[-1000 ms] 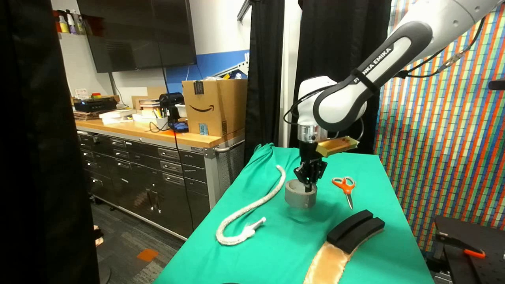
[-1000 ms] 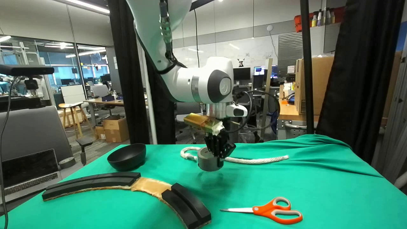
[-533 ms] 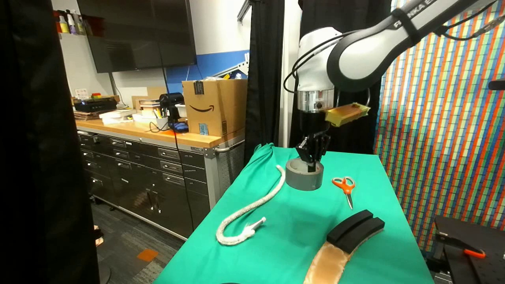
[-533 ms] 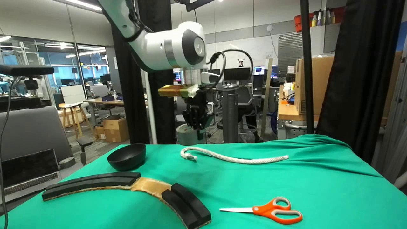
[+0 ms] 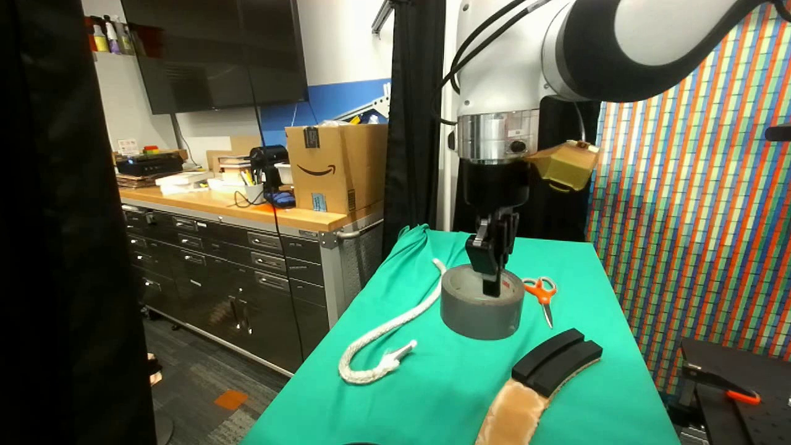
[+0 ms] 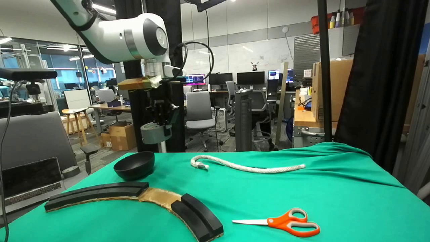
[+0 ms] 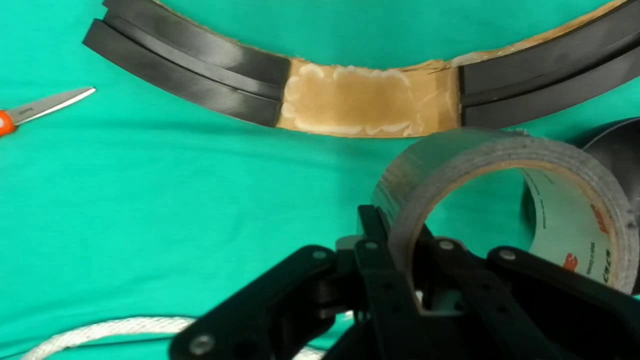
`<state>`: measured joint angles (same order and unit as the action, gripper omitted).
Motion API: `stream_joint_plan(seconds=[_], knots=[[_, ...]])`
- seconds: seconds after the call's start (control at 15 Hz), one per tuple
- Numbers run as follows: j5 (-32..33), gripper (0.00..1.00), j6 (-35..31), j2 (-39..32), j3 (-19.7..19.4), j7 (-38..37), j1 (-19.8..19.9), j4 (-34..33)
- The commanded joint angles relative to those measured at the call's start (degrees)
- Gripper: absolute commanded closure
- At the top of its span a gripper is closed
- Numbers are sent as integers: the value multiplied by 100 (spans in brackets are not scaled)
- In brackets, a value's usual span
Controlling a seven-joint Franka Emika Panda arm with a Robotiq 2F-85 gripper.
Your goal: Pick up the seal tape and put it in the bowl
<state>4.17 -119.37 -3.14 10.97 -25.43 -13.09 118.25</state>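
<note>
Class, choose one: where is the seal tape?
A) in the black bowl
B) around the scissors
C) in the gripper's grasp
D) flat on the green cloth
C: in the wrist view, the gripper pinches the wall of the seal tape from inside and outside its ring.

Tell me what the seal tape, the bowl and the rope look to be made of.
Seal tape: smooth grey, faintly shiny, perhaps cloth-backed plastic; the wrist view shows wound layers and a tan edge suggesting a cardboard core.
Bowl: black, low sheen, perhaps plastic or ceramic; the smooth, even wall fits either.
Rope: matte off-white fibre, cotton or synthetic; braided-looking strands show.
</note>
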Motion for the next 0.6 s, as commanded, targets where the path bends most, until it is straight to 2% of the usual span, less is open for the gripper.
stream_joint_plan(seconds=[0.0, 0.2, 0.53], knots=[[92, 91, -2, -386, 231, -153, -232, -448], [198, 91, -136, -781, 330, -309, -450, -794], [315, 91, -200, -1527, 278, -423, -803, -1532]])
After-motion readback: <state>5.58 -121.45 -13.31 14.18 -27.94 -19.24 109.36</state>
